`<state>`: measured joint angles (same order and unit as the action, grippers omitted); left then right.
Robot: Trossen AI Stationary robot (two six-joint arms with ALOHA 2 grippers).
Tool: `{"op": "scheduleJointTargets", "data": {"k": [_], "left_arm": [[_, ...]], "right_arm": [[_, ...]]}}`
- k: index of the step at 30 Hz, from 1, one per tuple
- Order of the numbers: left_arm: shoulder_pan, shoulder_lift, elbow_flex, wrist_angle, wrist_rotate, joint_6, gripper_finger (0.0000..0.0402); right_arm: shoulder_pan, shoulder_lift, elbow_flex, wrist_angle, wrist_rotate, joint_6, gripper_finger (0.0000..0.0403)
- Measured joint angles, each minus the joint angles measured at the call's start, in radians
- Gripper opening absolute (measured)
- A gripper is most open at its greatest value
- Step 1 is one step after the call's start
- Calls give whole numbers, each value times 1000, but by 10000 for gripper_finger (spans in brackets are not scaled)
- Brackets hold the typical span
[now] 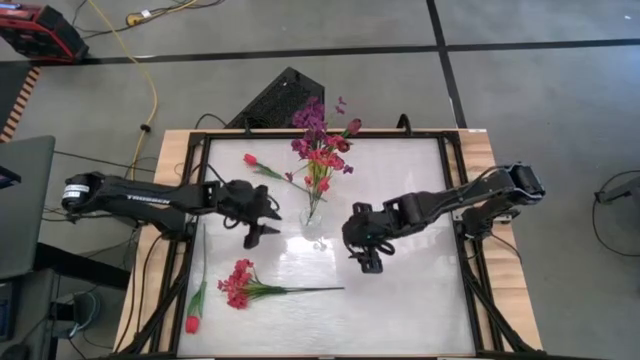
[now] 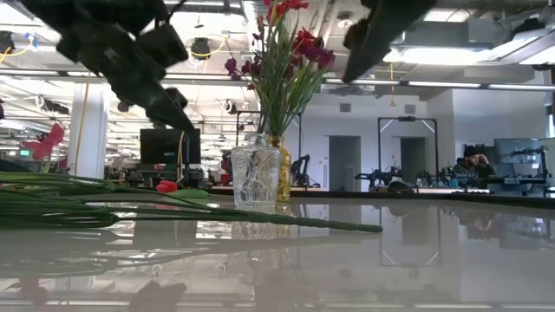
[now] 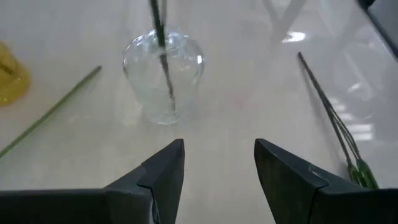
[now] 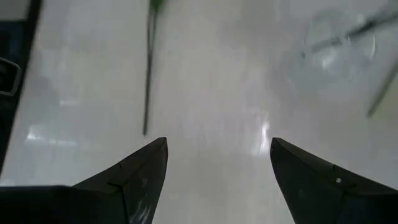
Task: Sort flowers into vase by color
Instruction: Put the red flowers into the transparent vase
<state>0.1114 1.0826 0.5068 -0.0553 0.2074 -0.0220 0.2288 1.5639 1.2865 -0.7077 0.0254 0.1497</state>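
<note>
A clear glass vase [image 1: 313, 222] stands near the middle of the white table [image 1: 420, 300], holding only a stem or two of a bunch of purple and red-pink flowers [image 1: 322, 150] whose stems lean toward the far edge, so that from above the blossoms lie beyond the vase and leave its mouth in view. In the low view the vase [image 2: 256, 176] shows whole, with a yellow vase partly hidden just behind it; the tops of the blossoms are cut off at the picture's edge. The left gripper [image 1: 262, 232] hovers just beside the vase on its left, jaws spread apart and empty, as the left wrist view confirms with the vase [image 3: 163, 74] seen beyond its left fingertip. The right gripper [image 1: 368, 258] hangs on the other side of the vase, near it but apart, jaws wide and holding nothing; its wrist view shows a blurred vase at the corner and flower stems. On the table lie a red-pink spray [image 1: 240, 283] with its stem pointing right, a red tulip [image 1: 192, 322] near the left rail, and another red tulip [image 1: 250, 159] behind the left arm, its stem partly lost under the bouquet.
</note>
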Motion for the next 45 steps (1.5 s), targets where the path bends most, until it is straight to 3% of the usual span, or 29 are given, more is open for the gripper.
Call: {"op": "scheduleJointTargets", "data": {"k": [5,8,20,29,34,41,45], "left_arm": [[-139,-24,56,-127,-230,-26,183],[-195,-24,57,-130,-293,-38,183],[-376,-17,-23,70,-311,-80,183],[-469,-18,-25,174,-340,-70,183],[-521,-17,-25,185,-355,-94,183],[-611,-17,-25,187,-485,-123,183],[-645,-17,-25,204,-578,-122,183]], "right_arm": [[46,42,1,169,-1,-76,311],[69,101,1,259,-42,-81,311],[173,410,42,409,7,65,311],[210,541,61,464,147,183,304],[241,575,63,461,171,228,236],[272,538,59,438,218,295,28],[292,499,53,432,170,290,35]]}}
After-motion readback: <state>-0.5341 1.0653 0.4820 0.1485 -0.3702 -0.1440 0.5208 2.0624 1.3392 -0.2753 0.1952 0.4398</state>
